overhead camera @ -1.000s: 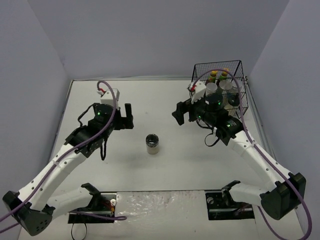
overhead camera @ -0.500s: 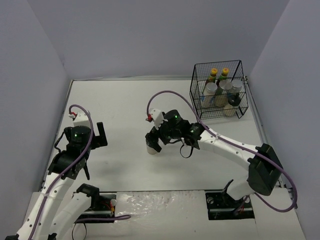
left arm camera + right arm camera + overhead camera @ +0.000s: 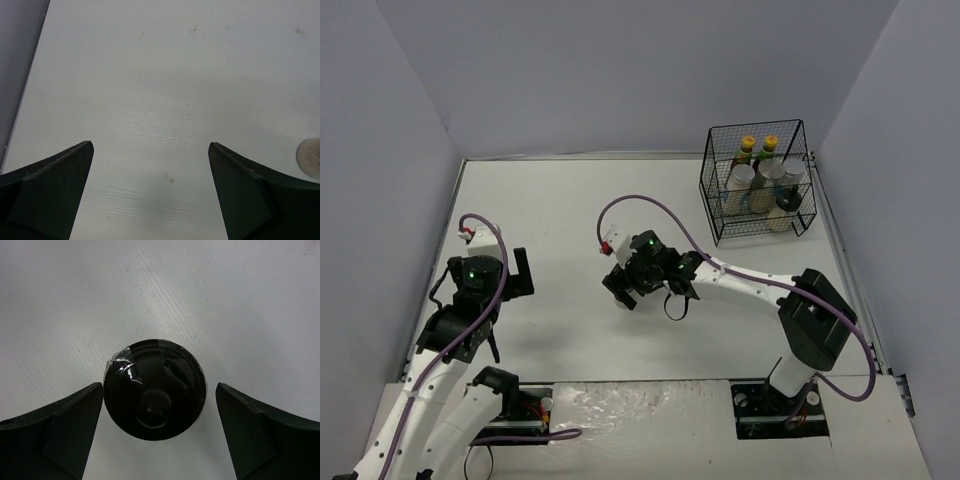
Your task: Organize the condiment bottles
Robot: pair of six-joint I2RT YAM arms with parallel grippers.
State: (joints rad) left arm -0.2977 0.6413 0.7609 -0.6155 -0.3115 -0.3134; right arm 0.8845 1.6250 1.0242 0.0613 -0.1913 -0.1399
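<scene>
Right gripper [image 3: 159,387] hangs spread wide astride the black-capped shaker [image 3: 155,395], which stands on the desk [image 3: 570,200] at the centre of the overhead view (the finger [image 3: 70,430] at frame left sits just beside the cap, the other apart). Left gripper [image 3: 150,147] gapes wide over the desk at lower left. Remaining bottles [image 3: 760,180] stand in the wire basket [image 3: 756,127], upper right.

My right fingers [image 3: 60,432] stand on both sides of the black-capped shaker [image 3: 155,390], and it fills nearly all the room between them. Between my left fingers [image 3: 50,195] there is only bare tabletop [image 3: 160,90]. In the far right corner, the wire basket [image 3: 712,205] packed with bottles [image 3: 760,180] blocks the way.
</scene>
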